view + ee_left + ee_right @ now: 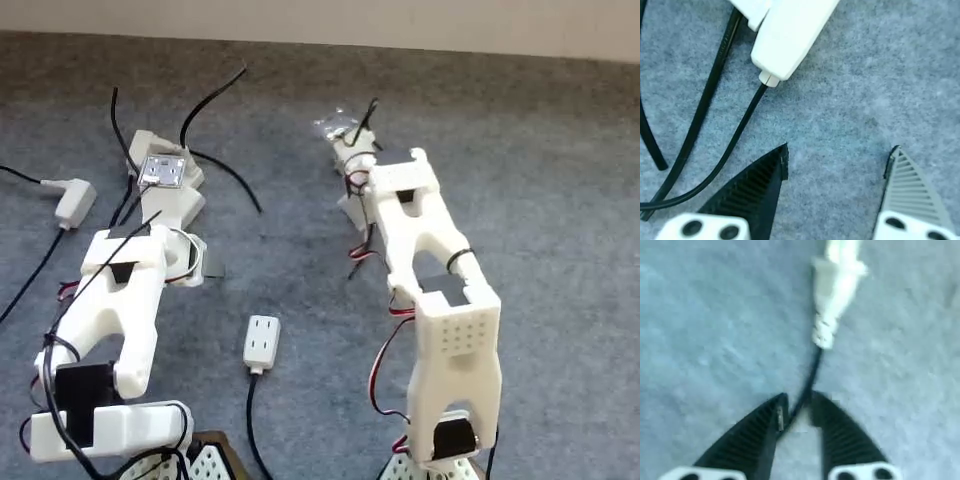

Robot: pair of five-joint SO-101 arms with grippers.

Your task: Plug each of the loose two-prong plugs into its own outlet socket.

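Near centre: an outlet socket lies loose and face up on the carpet between the two arm bases, its black lead trailing toward the near edge.
Left hand: the left gripper hangs over bare carpet, jaws spread wide, nothing between them.
Ahead of left hand: a white cord-end body lies just beyond the jaws. I cannot tell whether it is a plug or a socket block. Loose black cables run beside it.
Far left: an angled plug sits in a second outlet socket on the carpet, well apart from the first.
Right hand: the right gripper, on the far side, has its jaws closing on a black cord.
Task thing: the white plug sits at the end of that cord, beyond the fingertips.
Risk one: held by the cord, the plug may swing or twist, so the prongs could miss the slots.
Risk two: the unanchored socket may slide when pressed.
Risk three: the stray cables may snag the left jaws.
Surface: grey short-pile carpet.
Room: a pale wall strip at the far edge.
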